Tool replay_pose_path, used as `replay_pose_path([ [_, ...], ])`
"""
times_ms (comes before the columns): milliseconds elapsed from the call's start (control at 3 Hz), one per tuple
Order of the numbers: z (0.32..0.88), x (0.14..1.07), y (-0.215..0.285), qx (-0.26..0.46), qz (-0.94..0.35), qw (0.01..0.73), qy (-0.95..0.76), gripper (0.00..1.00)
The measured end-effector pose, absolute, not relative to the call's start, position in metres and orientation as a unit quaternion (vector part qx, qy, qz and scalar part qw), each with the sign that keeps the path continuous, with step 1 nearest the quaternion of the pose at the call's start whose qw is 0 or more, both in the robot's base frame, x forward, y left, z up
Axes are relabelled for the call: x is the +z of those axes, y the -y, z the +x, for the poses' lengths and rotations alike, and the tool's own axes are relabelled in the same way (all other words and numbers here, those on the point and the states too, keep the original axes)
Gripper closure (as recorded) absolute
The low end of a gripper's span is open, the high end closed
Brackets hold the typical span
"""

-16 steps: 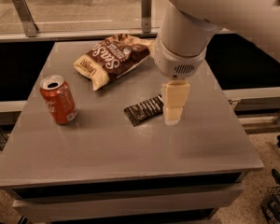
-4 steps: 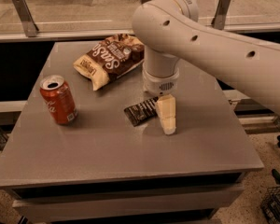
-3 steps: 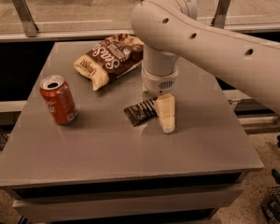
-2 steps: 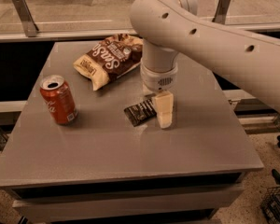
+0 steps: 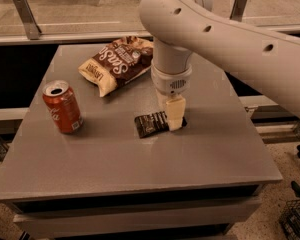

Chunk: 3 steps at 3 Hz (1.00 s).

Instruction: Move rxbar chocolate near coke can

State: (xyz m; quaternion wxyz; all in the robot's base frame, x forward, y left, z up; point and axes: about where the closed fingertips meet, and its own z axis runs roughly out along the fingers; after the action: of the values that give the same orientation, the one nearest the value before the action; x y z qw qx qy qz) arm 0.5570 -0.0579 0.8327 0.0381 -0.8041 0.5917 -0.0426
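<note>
The rxbar chocolate (image 5: pixel 150 124), a flat black wrapper with white lettering, lies near the middle of the grey table (image 5: pixel 115 159). My gripper (image 5: pixel 174 116) points straight down at the bar's right end and covers that end. The coke can (image 5: pixel 63 107) stands upright at the table's left side, well to the left of the bar, with bare table between them. My big white arm (image 5: pixel 225 39) comes in from the upper right.
A brown-and-cream chip bag (image 5: pixel 117 63) lies at the back of the table, just behind the gripper. A metal rail (image 5: pixel 25 16) runs behind the table. The table's right edge is a short way from the gripper.
The arm has swung in and lowered the gripper from right of the bar onto its right end. Over the last second it edged slightly left. The bar has turned a little; can and bag stay put.
</note>
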Motion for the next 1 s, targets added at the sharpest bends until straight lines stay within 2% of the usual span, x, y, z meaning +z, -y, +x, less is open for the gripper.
replay_pose_path([
  [1000,0.553,0.845,0.042,-0.043,-0.824,0.044,-0.564,1.0],
])
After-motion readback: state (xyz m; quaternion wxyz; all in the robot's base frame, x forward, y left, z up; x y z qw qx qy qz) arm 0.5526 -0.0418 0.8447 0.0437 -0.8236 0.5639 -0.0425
